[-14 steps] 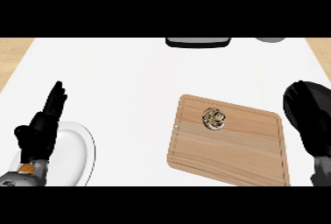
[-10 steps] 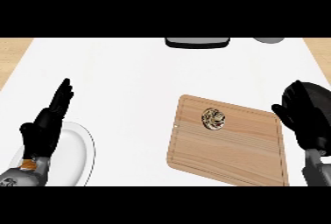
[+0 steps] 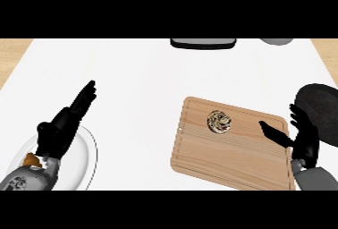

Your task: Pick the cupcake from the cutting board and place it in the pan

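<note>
Two hands in view. Left hand [image 3: 63,129], fingers straight and relaxed, resting over white plate [image 3: 84,154], holding nothing. Further right, wooden cutting board [image 3: 228,147], rectangular, grain running lengthwise, slightly skewed. Small round cupcake [image 3: 219,121] on its far half, swirled brown top. Right hand [image 3: 300,136], fingers spread and released, at board's right edge, clearly the nearer one; cupcake just left of its thumb. Dark matte round pan [image 3: 323,109] beyond, touching nothing visible.

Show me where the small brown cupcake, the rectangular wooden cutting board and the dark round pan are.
Small brown cupcake [image 3: 219,121], head view, middle of its top.
Rectangular wooden cutting board [image 3: 224,156], head view, bare wood below the cupcake.
Dark round pan [image 3: 321,107], head view, its dark inside, right edge of the view.
</note>
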Available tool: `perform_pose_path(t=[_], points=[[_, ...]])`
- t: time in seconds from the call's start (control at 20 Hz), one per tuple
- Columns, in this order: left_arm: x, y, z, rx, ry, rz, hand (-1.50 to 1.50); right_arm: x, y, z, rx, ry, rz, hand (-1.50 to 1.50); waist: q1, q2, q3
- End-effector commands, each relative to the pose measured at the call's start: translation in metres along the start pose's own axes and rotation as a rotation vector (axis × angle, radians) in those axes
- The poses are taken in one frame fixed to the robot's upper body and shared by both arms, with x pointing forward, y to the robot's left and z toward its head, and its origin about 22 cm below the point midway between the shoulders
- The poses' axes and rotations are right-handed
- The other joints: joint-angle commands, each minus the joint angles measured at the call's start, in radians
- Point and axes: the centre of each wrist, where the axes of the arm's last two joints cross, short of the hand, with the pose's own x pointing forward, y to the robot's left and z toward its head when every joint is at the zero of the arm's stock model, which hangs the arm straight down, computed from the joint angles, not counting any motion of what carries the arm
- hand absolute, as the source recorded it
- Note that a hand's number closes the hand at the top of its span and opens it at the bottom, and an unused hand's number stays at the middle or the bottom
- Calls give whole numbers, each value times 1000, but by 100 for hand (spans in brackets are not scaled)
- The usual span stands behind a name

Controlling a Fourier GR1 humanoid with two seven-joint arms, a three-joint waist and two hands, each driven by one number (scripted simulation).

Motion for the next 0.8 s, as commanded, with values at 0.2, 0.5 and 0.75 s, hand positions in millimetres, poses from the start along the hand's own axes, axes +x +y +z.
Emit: perform_pose_path(t=[0.2, 0.5, 0.75], points=[[1, 2, -4, -16, 15, 22, 0, 18, 51, 49, 123, 96, 220, -150, -16, -15, 2], [-1, 5, -3, -19, 21, 17, 0, 74, 39, 20, 231, 226, 523, -150, -6, -15, 1], [4, -10, -11, -67, 16, 23, 0, 132, 58, 29, 481, 336, 668, -150, 12, -8, 2]])
